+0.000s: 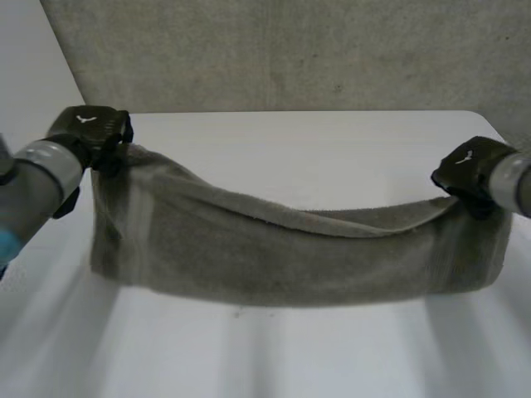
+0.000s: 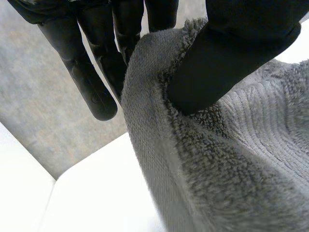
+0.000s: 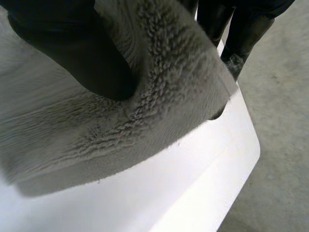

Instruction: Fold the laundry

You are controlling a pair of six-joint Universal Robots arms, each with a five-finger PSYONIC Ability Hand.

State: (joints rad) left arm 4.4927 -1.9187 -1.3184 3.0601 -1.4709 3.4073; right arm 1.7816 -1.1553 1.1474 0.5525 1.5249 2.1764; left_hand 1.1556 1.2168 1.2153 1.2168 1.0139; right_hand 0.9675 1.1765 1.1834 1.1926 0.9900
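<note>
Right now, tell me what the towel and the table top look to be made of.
The towel: soft grey terry, likely cotton; the wrist views show fuzzy looped pile and a flatter ribbed band, and it sags between left hand and right hand. The table: smooth white, faint sheen, rounded corner; probably laminate or plastic, but the look leaves that open.

Towel (image 1: 290, 257): its sagging span hides the tabletop (image 1: 315, 153) strip behind; fingers of left hand (image 1: 90, 131) and right hand (image 1: 469, 170) partly covered by its corners; both arms cut off at head-view edges.
</note>
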